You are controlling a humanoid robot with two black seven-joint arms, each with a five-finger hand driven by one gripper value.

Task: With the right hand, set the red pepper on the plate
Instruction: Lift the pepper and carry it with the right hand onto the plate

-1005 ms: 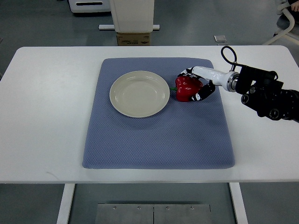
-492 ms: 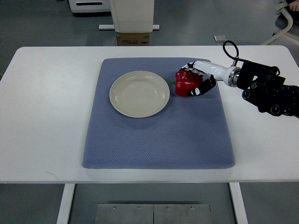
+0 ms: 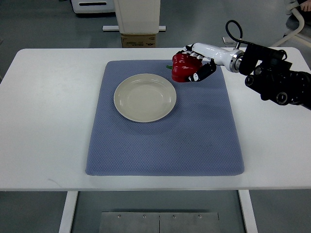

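The right hand (image 3: 198, 62) is gripping the red pepper (image 3: 183, 68) with its fingers wrapped around it, holding it over the far part of the blue mat (image 3: 165, 141). The cream plate (image 3: 145, 97) is sitting empty on the mat, just beside the pepper, on the white table (image 3: 48, 121).

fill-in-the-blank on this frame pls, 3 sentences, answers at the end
1. The right hand is closed around the ____ pepper.
2. The plate holds ____.
3. The plate rests on a ____ mat that covers the middle of the white table.

Answers: red; nothing; blue
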